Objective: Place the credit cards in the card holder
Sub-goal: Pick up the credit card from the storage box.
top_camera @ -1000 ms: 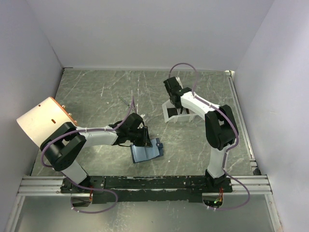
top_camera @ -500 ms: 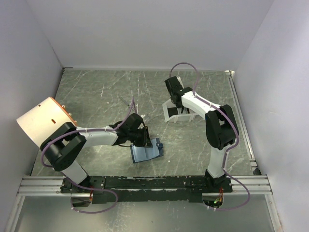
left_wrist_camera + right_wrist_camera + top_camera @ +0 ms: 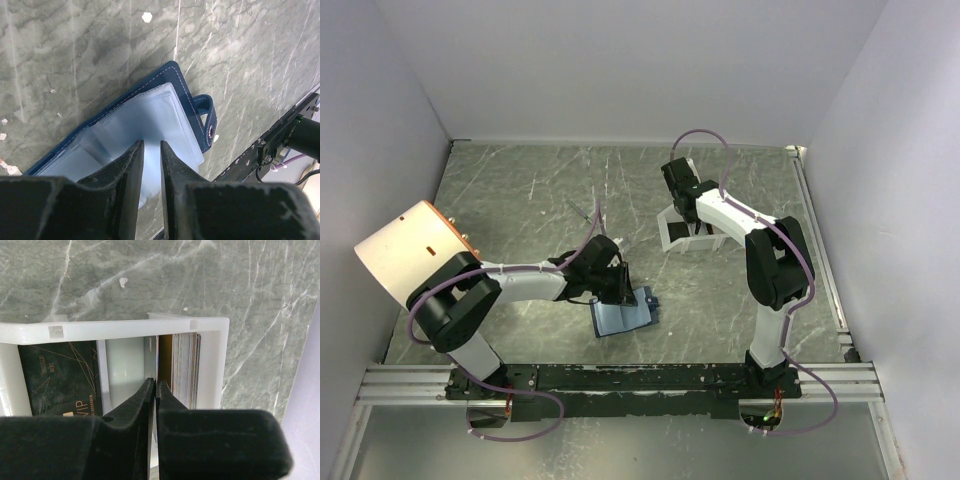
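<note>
The card holder [image 3: 623, 316] lies open on the table near the front, dark blue outside with clear blue-grey pockets [image 3: 165, 120] and a snap tab [image 3: 207, 117]. My left gripper [image 3: 619, 287] stands on its pockets, jaws a narrow gap apart with nothing between them [image 3: 152, 146]. My right gripper [image 3: 688, 218] reaches into the white tray [image 3: 670, 240] and is shut on the edge of one upright credit card [image 3: 157, 357]. A stack of upright cards [image 3: 185, 370] stands beside it. A dark card [image 3: 55, 375] lies flat in the left compartment.
A tan and white cylinder-shaped object [image 3: 410, 250] sits at the left wall. White walls close in the table on three sides. An aluminium rail [image 3: 620, 380] with the arm bases runs along the near edge. The tray's white rim [image 3: 125, 327] surrounds my right fingers.
</note>
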Available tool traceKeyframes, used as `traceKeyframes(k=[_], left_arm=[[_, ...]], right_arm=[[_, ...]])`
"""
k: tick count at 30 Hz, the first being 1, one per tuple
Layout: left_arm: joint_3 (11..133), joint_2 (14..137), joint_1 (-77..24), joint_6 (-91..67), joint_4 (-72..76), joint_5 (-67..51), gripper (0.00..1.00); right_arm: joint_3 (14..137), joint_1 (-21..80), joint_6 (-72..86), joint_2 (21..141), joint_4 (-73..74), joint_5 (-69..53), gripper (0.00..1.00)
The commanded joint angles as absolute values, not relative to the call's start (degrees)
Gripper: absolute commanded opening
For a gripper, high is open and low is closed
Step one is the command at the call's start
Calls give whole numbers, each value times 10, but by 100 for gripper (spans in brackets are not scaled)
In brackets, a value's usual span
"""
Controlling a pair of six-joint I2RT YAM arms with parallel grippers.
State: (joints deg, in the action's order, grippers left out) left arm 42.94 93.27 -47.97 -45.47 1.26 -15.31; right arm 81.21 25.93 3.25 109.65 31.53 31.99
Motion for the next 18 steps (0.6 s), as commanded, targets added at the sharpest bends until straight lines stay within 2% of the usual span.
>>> traceKeyframes(k=[1,6,7,8,10,18], left_arm=[[448,936,-486,-458,18,-141,31],[450,940,-486,-459,18,-142,31],[450,940,-487,-459,19,-142,31],[450,942,-487,-459,19,-142,31],[451,943,-488,-459,19,-142,31],[453,945,-489,-458,17,-141,31]], right_arm=[[820,257,27,1092,312,333,1],[819,256,27,1085,310,324,1],[820,257,30,1085,313,324,8],[822,257,31,1086,316,325,11],[821,256,29,1087,317,323,0],[826,257,32,1084,322,314,0]])
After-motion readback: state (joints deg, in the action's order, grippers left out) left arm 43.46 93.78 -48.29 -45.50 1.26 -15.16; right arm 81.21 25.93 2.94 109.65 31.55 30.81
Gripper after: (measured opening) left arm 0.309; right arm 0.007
